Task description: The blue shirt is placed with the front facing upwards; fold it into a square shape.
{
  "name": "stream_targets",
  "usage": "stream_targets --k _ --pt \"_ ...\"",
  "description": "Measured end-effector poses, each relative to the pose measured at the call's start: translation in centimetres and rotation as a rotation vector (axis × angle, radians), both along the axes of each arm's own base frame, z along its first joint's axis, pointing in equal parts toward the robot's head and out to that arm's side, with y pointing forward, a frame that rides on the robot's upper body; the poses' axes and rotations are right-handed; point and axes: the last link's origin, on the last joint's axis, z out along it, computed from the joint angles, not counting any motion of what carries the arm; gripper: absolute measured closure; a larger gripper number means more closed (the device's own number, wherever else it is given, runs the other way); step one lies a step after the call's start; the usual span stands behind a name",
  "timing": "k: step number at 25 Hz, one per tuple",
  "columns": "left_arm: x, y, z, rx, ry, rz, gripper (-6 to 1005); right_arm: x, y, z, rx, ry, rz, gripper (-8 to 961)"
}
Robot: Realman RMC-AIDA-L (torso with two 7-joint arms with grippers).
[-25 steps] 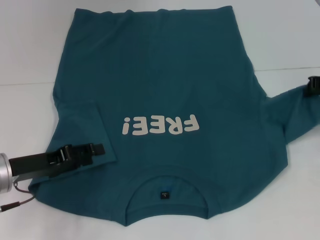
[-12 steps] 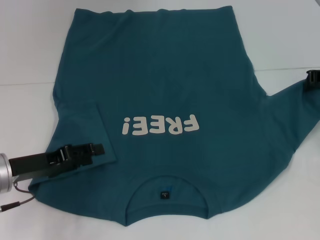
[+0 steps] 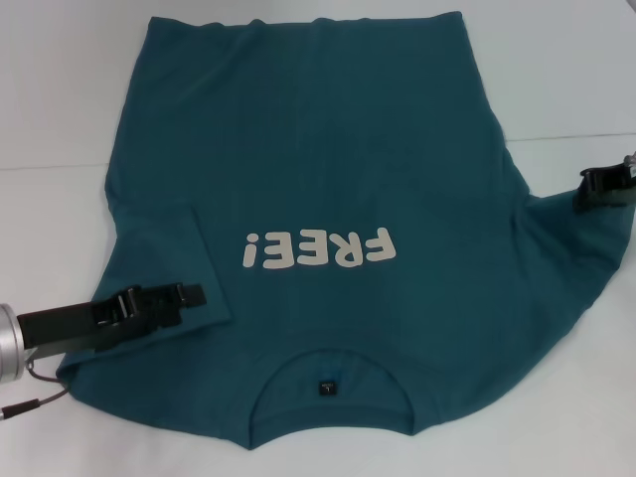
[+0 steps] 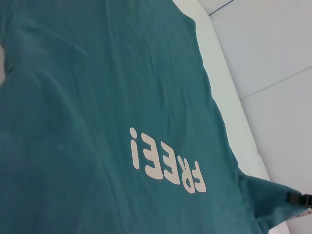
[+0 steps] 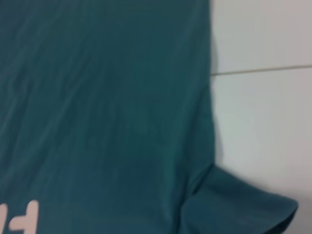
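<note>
The blue shirt (image 3: 328,149) lies flat on the white table, front up, with its collar (image 3: 328,383) nearest me and cream "FREE!" lettering (image 3: 318,248) on the chest. Its left sleeve is folded inward over the body, and my left gripper (image 3: 195,295) hovers part open above that folded sleeve. My right gripper (image 3: 588,189) is shut on the hem of the right sleeve (image 3: 576,238) and holds it raised at the shirt's right side. The left wrist view shows the shirt (image 4: 97,73) with the right gripper (image 4: 297,198) far off. The right wrist view shows the shirt's body (image 5: 97,97) and the sleeve (image 5: 239,209).
The white table (image 3: 60,99) shows bare around the shirt, with a thin seam line (image 3: 566,137) running across it. A loose cable (image 3: 30,397) hangs by my left arm at the near left.
My right gripper has moved inward to the left, dragging the right sleeve toward the shirt's body. The left gripper has stayed still.
</note>
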Motion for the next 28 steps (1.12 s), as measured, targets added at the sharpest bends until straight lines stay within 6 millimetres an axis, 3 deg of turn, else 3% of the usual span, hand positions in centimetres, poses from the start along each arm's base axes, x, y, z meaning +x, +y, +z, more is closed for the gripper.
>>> stream_targets --k 22,28 --pt "-0.4 0.2 -0.1 0.014 0.005 0.027 398 -4.9 1.4 -4.2 -0.062 0.045 0.065 941" --pt "-0.4 0.2 -0.1 0.017 0.006 0.029 399 -5.4 1.7 -4.4 -0.045 0.057 0.062 940"
